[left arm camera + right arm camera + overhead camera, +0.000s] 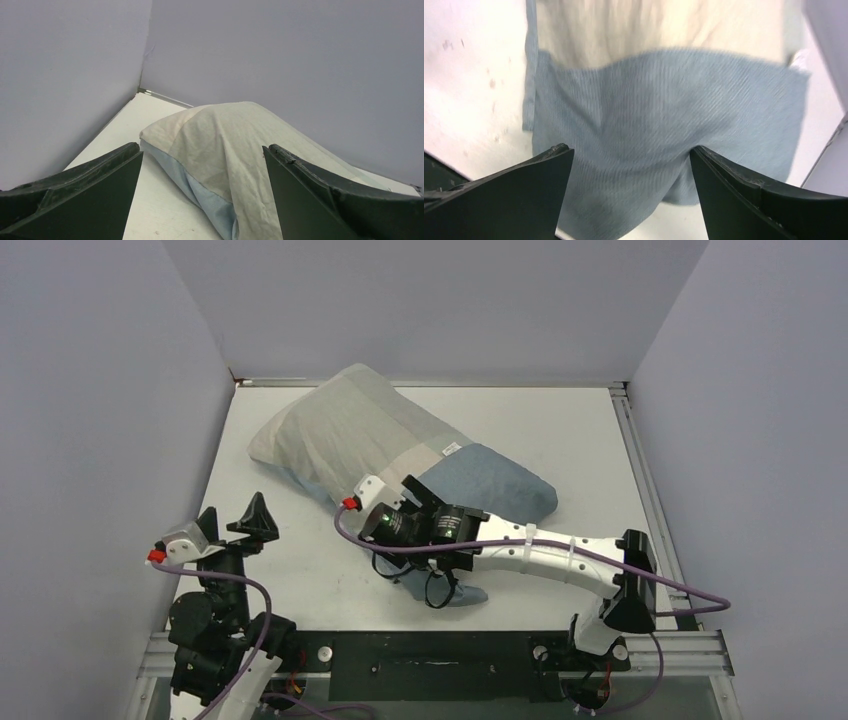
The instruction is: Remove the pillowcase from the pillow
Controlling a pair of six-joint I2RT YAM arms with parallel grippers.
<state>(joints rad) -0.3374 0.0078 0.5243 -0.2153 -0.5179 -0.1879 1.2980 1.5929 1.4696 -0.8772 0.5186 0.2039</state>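
Note:
The pillowcase (350,430) lies diagonally across the table, with pale grey-green and beige bands at the back left and dusty blue (495,488) at the right. It bulges full; the pillow itself is hidden inside it. A blue flap (445,592) reaches towards the front under my right arm. My right gripper (418,552) is open over this blue cloth, which fills the space between its fingers in the right wrist view (631,200), blurred. My left gripper (232,520) is open and empty, raised at the front left. It faces the case's banded end (225,145) from a distance (202,200).
Purple walls close in the table on the left, back and right. A metal rail (640,470) runs along the right edge and another along the back. A black plate (430,652) sits between the arm bases at the front edge. Bare white tabletop (300,570) lies between the arms.

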